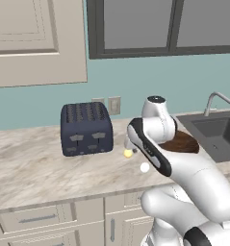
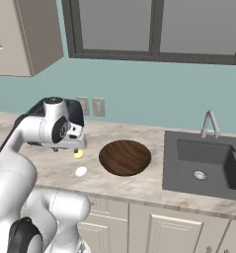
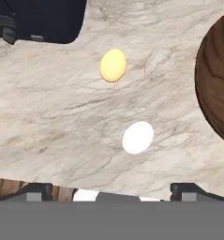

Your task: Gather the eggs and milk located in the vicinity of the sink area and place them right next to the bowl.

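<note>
Both eggs lie on the desk (image 2: 50, 168) close to the round wooden board, on the side of it away from the sink (image 2: 208, 168). The pale yellow egg (image 3: 113, 65) sits between the board and the dark blue toaster (image 1: 86, 128). The white egg (image 3: 138, 137) lies a little nearer the desk's front edge, apart from its mate and apart from the board's rim. Neither touches the board, yet both rest just beside it, and I judge the egg part of the job as still to be done.

The pincer (image 3: 112, 190) hangs above the desk on the toaster side of the board, looking down at the two eggs. Its fingertips (image 3: 188, 190) stand far apart at the bottom corners of the hand view, with nothing between them: the pincer is wide and empty.

The milk is also an open item. I cannot spot a white and green container beside the board, nor anywhere in or around the sink as far as the right base view takes it in; the basin looks bare apart from its drain, and the chrome faucet (image 2: 209, 122) stands behind it. The part of the desk beyond the sink runs out of frame. So, by my reading, what is left is to find the milk, carry it and the eggs over, and set them down next to the bowl.
</note>
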